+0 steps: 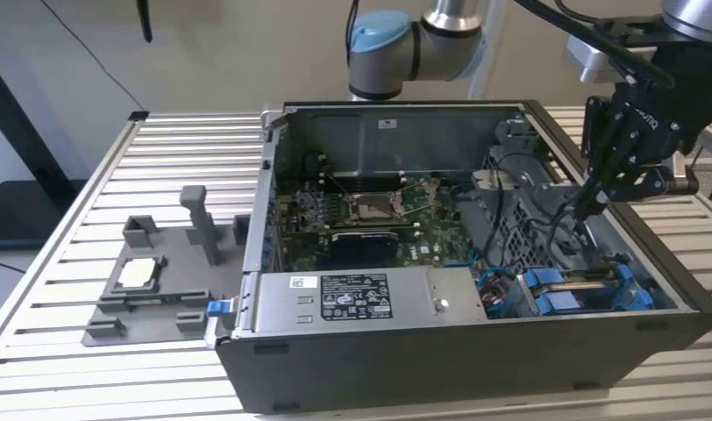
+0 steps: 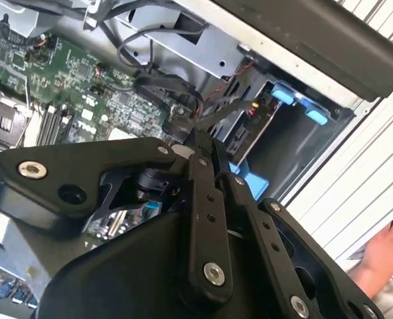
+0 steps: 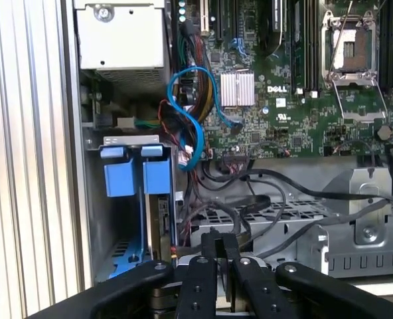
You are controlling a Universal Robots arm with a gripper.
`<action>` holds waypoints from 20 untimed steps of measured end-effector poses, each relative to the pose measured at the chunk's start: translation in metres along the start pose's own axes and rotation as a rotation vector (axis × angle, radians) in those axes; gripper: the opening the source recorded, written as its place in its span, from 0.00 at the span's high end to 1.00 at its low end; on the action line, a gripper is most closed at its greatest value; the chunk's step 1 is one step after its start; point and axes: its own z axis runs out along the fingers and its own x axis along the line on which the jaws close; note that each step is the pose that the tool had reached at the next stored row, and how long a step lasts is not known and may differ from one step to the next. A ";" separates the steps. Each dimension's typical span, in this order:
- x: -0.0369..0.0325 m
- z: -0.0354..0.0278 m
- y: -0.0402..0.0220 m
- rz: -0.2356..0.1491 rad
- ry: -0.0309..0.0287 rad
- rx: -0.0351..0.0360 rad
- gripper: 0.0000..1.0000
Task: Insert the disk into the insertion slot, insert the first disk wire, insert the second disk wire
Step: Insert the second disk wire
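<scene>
inside case (image 1: 450,373), two blue carriers (image 3: 120,178)

Above the perforated drive cage (image 3: 276,214), loose black cables (image 3: 296,193) cross the way in several loops, and the gripper (image 3: 220,240) hangs right among them inside the open case (image 1: 450,360). The insertion slot (image 3: 120,229) is a narrow, deep gap hemmed in by a case wall, the blue carriers (image 3: 137,176), a looping blue cable (image 3: 191,113) and the power-supply box (image 3: 120,33). The motherboard (image 1: 368,210) lies open from above; a person's hand (image 2: 389,247) is just outside the case.
</scene>
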 end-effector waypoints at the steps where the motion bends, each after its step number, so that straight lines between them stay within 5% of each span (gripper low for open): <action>1: 0.0002 0.0000 0.0030 0.000 0.0000 0.0006 0.84; 10: 0.0060 -0.0006 0.0207 -0.011 -0.0015 0.0257 0.84; 20: 0.0232 -0.0017 0.0230 -0.038 -0.0028 0.0364 0.84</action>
